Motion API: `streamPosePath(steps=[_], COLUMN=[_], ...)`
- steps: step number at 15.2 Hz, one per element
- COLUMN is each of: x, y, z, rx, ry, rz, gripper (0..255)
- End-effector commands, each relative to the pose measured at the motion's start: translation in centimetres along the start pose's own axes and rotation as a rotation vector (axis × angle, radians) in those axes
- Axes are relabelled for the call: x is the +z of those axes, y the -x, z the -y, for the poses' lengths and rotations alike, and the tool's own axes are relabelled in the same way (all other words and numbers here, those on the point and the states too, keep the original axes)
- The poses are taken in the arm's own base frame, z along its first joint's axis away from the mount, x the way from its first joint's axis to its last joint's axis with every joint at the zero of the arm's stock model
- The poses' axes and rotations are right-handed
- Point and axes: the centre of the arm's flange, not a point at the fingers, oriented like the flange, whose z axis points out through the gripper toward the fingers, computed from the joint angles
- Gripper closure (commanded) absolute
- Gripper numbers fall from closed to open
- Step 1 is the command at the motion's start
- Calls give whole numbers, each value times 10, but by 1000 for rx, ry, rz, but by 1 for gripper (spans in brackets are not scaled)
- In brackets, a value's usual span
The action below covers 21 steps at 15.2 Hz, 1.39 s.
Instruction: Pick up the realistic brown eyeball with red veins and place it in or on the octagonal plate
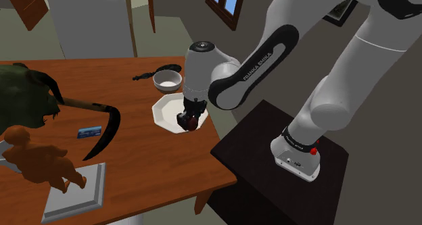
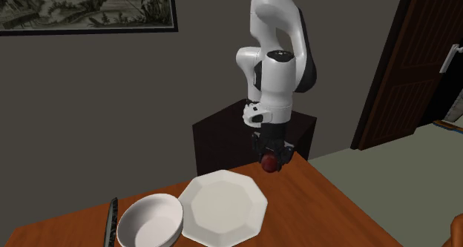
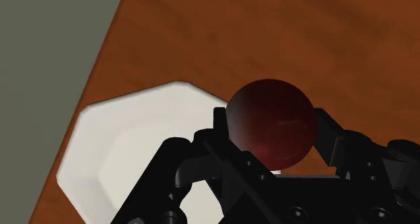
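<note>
The pincer [image 1: 191, 121] grips the dark red eyeball [image 3: 271, 124] in the air, seemingly just over the white plate's [image 2: 222, 207] edge, so the pickup is done and only lowering and release are left.

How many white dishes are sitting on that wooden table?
2. An octagonal plate lies near the edge of the table, by the gripper clasping a dark red ball. A round bowl sits right beside it. Others could be hidden from these cameras.

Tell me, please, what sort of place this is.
Probably a dining room in a house: a brown wooden table with a white octagonal plate and white round bowl, plus a framed landscape picture.
</note>
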Motion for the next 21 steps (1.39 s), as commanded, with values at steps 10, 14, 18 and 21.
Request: streamPosePath(steps=[10, 14, 18, 21], x=[-2, 14, 35, 51], y=[-125, -145, -144, -144], z=[-71, -82, -83, -83], rx=[0, 0, 0, 0], ry=[0, 0, 0, 0], rz=[0, 0, 0, 0], gripper=[255, 255, 255, 255])
